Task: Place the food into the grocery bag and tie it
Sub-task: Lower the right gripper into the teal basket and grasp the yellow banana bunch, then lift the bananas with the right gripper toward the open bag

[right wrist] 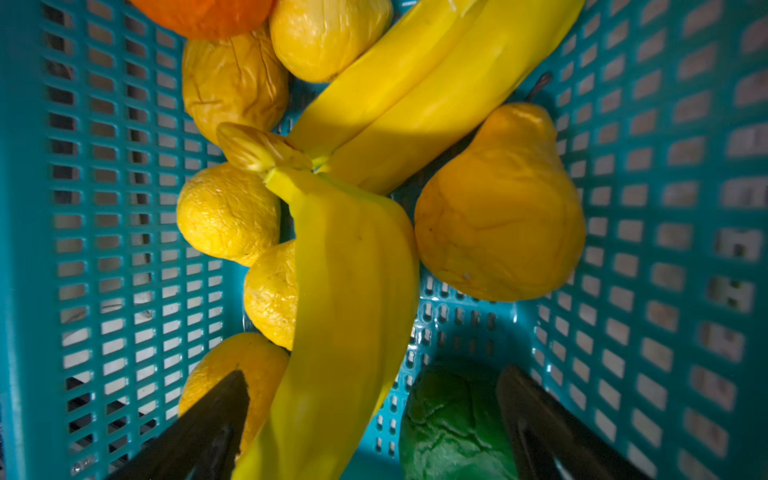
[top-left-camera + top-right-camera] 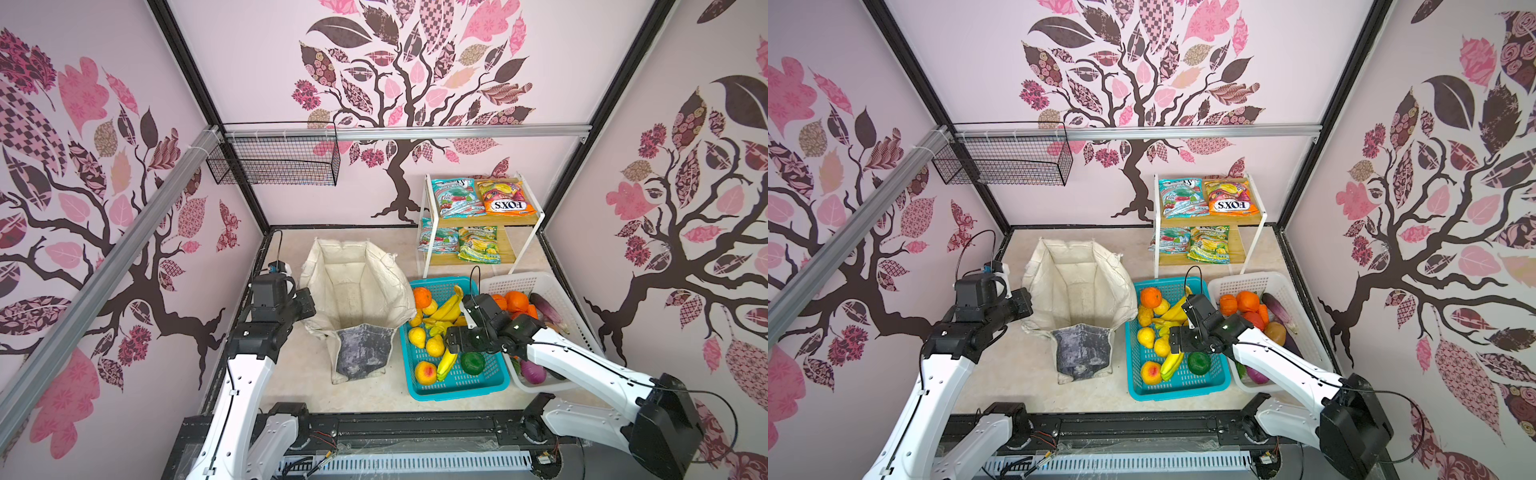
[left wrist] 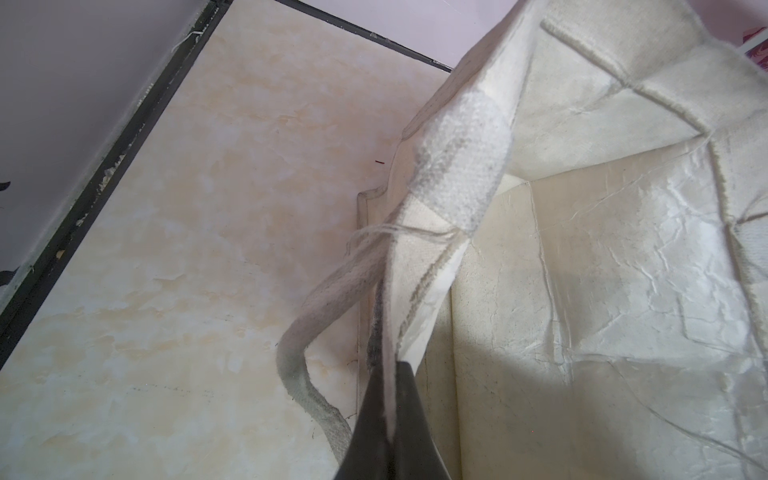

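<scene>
The cream grocery bag (image 2: 357,286) (image 2: 1075,282) stands open at the middle. My left gripper (image 2: 305,303) (image 3: 388,370) is shut on its left rim, beside a handle strap (image 3: 299,332). My right gripper (image 2: 455,338) (image 1: 372,376) hangs open inside the teal basket (image 1: 623,208), its jaws either side of one banana (image 1: 345,291) of the yellow bunch (image 2: 449,309). An orange (image 2: 422,297) lies at the basket's far end. A round red vegetable (image 2: 1253,320) sits in the white basket. The orange FOX'S packet (image 2: 505,197) and the green-yellow packet (image 2: 478,245) lie on the shelf rack.
Right of the bag, the teal basket (image 2: 457,386) also holds pears, lemons and a green pepper (image 1: 453,424). Against its right side, the white basket (image 2: 540,286) holds more produce. The two-tier rack (image 2: 428,232) stands behind them. A black wire basket (image 2: 278,162) hangs on the back rail.
</scene>
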